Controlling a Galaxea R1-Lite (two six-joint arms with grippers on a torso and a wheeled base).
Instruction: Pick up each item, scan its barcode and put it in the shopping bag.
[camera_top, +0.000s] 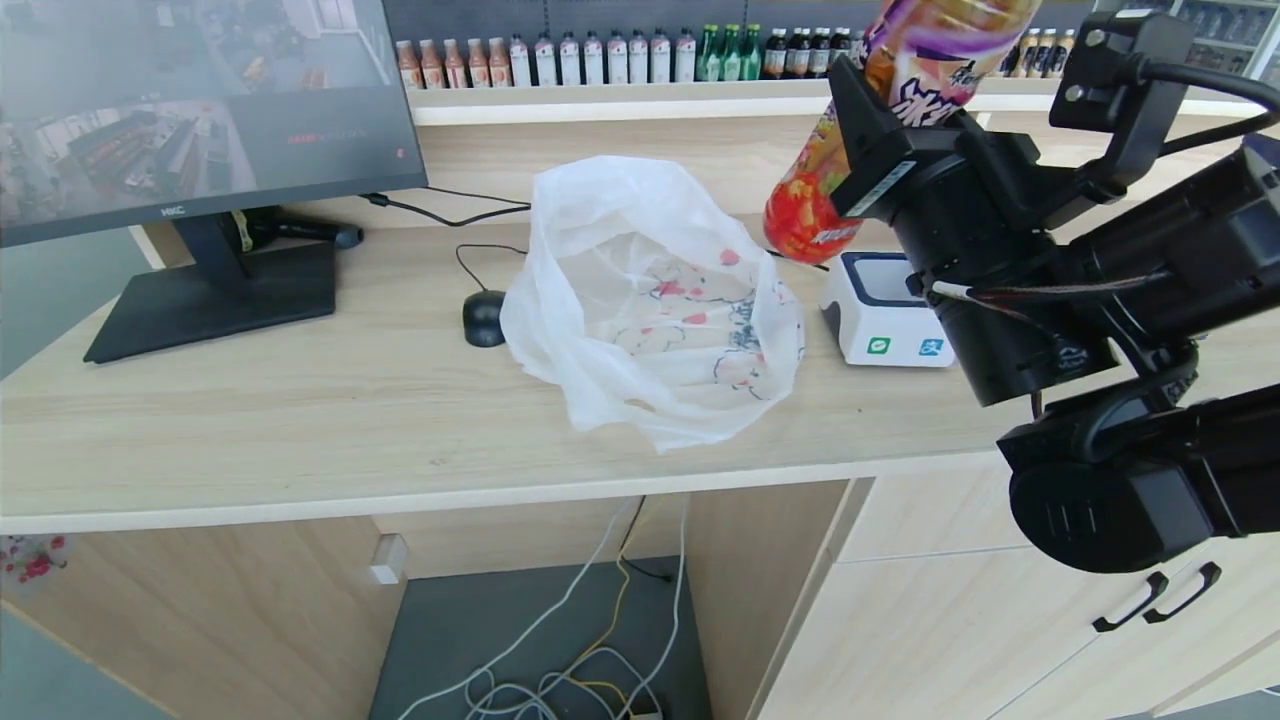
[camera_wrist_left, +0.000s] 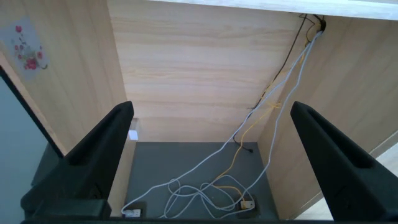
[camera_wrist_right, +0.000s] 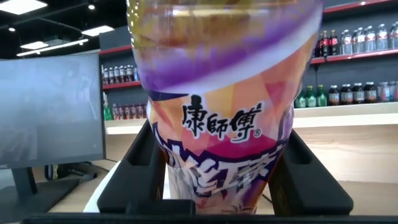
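Note:
A drink bottle (camera_top: 815, 205) with a purple and orange label hangs tilted in the air, its red end just above the white barcode scanner (camera_top: 885, 315) on the counter. My right gripper (camera_top: 900, 95) is shut on the bottle's middle; in the right wrist view the bottle (camera_wrist_right: 224, 93) sits between the black fingers (camera_wrist_right: 134, 168) of the right gripper (camera_wrist_right: 217, 180). A white plastic shopping bag (camera_top: 650, 300) stands open on the counter, left of the scanner. My left gripper (camera_wrist_left: 211, 112) is open with nothing in it, low down and facing the space under the counter.
A monitor (camera_top: 190, 100) on a black stand sits at the counter's left, with a black mouse (camera_top: 484, 317) beside the bag. Bottles line the back shelf (camera_top: 600, 55). Loose cables (camera_wrist_left: 217, 186) lie on the floor under the wooden counter (camera_top: 300, 420).

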